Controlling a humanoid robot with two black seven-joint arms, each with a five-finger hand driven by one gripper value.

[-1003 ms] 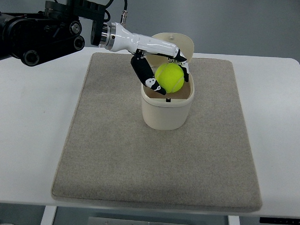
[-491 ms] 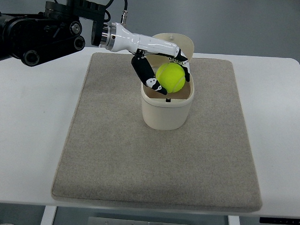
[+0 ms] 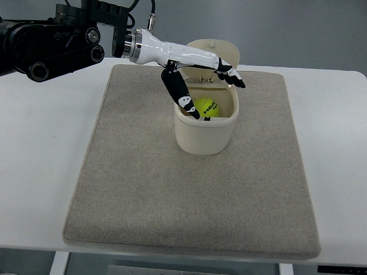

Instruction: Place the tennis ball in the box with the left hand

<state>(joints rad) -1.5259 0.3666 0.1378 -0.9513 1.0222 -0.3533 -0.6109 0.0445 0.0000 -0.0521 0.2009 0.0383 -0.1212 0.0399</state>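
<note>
Nearest the camera, well below the hand, a grey-beige mat (image 3: 187,192) with a short felted nap covers the smooth white table (image 3: 37,168); its surface looks soft and unlikely to let things slide. Just under the hand stands the box (image 3: 204,135), a cream, rounded tub with smooth, rigid-looking walls and a lid (image 3: 220,49) hinged upright behind the fingers. Inside the box, directly beneath the spread fingers, rests the tennis ball (image 3: 207,107), a yellow-green sphere with a fuzzy felt cover and dark printed lettering. By judgement it is light, springy and slightly compressible; the felt gives good friction, so it is neither slippery nor fragile, though it would roll freely on a flat surface. The sensible hold is a wrap around its widest part, thumb opposite fingers. Above it, the left hand (image 3: 200,78) is apart and empty: the dark thumb (image 3: 183,98) points down along the near-left rim, the black-tipped fingers (image 3: 234,78) stretch over the opening towards the far-right rim. Its glossy white shell joins a black arm reaching off to the left. No right hand shows.
</note>
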